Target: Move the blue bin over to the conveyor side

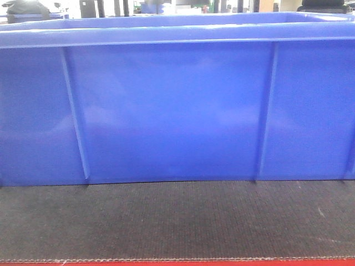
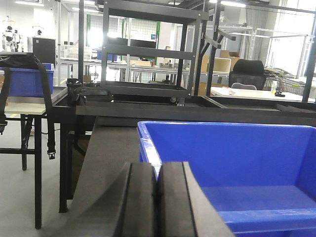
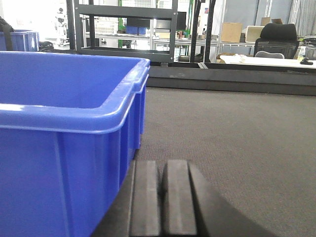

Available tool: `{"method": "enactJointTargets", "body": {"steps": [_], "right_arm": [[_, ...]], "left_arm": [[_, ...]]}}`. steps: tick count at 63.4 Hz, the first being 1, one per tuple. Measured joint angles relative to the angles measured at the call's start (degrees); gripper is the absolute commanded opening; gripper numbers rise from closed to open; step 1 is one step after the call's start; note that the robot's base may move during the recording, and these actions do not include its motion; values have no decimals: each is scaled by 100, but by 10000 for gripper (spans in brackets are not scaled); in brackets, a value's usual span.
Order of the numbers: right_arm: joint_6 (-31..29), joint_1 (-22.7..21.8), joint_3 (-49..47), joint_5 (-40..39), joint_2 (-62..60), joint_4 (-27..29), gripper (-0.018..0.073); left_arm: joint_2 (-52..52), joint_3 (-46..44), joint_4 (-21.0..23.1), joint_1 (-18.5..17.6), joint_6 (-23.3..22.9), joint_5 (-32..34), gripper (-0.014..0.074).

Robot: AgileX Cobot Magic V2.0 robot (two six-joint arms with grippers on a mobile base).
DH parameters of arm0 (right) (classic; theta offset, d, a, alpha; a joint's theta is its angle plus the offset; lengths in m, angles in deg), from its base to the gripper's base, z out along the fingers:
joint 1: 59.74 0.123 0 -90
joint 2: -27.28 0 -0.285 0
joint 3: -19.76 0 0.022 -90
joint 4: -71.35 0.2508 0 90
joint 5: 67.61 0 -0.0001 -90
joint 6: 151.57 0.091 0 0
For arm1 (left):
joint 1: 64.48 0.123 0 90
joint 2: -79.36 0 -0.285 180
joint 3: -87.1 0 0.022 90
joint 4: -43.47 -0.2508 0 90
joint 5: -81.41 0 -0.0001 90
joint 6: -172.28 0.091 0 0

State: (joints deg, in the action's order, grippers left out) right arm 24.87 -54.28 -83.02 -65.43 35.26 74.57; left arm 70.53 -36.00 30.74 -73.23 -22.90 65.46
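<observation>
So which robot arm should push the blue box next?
Neither clearly, probably both together. The left gripper sits shut beside the left end of the blue bin, the right gripper shut beside its right end. The bin already stands on the belt, so squeezing from both sides looks best.

Ahead of my left gripper stands a black metal shelving frame [image 2: 145, 52], with bright windows [image 2: 94, 34] behind it. Off to its left a table [image 2: 27, 106] on thin dark legs stands on a pale grey floor [image 2: 17, 192]. Far to the right, beyond my right gripper, sit a black office chair [image 3: 279, 33], cardboard boxes [image 3: 231, 31] and a white worktop [image 3: 266, 60].
</observation>
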Motion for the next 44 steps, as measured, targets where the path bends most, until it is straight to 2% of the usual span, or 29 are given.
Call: {"method": "enactJointTargets", "body": {"steps": [44], "right_arm": [[0, 0, 2, 0, 0, 0, -88]], "left_arm": [[86, 172, -95, 68, 80, -31, -20]]}}
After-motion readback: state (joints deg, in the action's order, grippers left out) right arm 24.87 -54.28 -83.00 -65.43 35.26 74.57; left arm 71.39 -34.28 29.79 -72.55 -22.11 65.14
